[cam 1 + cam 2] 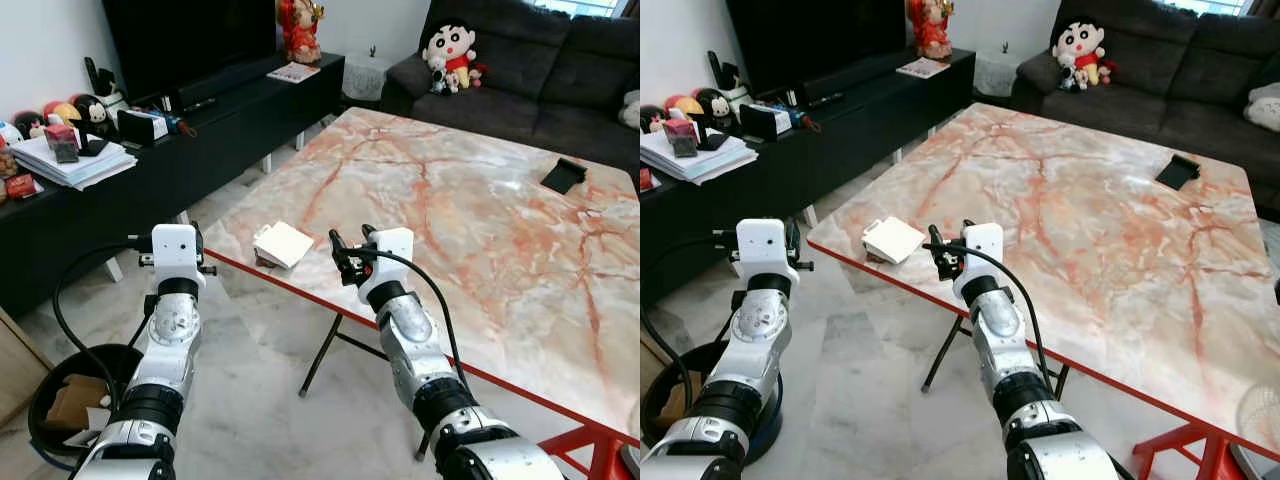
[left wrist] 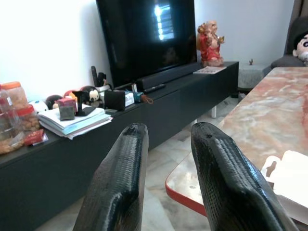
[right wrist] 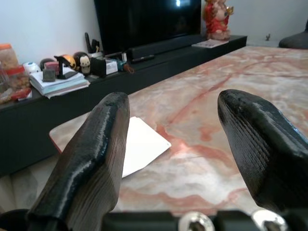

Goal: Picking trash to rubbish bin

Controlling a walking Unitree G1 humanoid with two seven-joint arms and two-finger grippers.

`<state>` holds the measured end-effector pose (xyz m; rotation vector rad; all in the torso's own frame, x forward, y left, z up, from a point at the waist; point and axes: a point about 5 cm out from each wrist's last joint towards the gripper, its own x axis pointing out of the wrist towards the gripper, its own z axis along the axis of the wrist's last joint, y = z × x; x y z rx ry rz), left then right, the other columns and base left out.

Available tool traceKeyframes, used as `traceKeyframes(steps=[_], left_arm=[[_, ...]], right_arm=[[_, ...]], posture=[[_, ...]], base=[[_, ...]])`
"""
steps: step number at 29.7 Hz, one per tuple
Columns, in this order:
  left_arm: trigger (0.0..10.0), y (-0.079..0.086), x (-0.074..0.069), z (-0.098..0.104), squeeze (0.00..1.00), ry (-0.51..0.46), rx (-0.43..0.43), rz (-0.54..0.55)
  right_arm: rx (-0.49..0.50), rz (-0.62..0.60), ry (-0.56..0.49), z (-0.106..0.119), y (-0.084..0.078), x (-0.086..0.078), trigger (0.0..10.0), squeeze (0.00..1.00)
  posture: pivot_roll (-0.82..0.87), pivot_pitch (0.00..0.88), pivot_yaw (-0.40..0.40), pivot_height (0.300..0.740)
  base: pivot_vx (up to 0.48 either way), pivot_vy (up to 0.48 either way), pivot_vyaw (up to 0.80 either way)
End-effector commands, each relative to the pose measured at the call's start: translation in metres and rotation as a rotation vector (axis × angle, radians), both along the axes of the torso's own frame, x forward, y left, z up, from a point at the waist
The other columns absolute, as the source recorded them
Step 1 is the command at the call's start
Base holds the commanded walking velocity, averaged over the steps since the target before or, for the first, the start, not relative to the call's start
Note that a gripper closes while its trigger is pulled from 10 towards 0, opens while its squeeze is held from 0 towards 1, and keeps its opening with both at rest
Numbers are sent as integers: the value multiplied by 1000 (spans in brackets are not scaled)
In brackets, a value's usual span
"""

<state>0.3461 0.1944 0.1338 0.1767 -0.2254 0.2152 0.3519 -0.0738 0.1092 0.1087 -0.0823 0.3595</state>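
Marble table (image 1: 470, 210) holds a white box (image 1: 283, 243); floor bin (image 1: 45, 395) contains cardboard (image 1: 72, 398). Right gripper (image 3: 168, 144) spread wide, left gripper (image 2: 166, 159) slightly parted.

One white paper carton (image 1: 283, 243) lies at the table's (image 1: 480, 230) near left corner, and one black object (image 1: 563, 175) near its far right edge. Two grippers, one left (image 2: 166, 144), one right (image 3: 175, 125). One black bin (image 1: 60, 400) on the floor. One cartoon doll (image 1: 450, 50) on the sofa (image 1: 540, 70). One television (image 1: 190, 35), one red figurine (image 1: 300, 30) on the black cabinet (image 1: 200, 130)
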Motion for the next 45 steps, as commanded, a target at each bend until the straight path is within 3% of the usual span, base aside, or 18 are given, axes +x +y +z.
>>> traceKeyframes(steps=[1, 45], left_arm=[[10000, -3, 2, 3, 0, -8, -5, -9], [10000, -7, 2, 1, 0, 2, -10, -19]], right_arm=[[-10, 8, -21, 5, 1, 2, 10000, 0], [1, 16, -2, 3, 2, 1, 10000, 0]], posture=[[-3, 0, -61, 740], [-4, 0, -64, 740]], base=[[322, 0, 0], [345, 0, 0]])
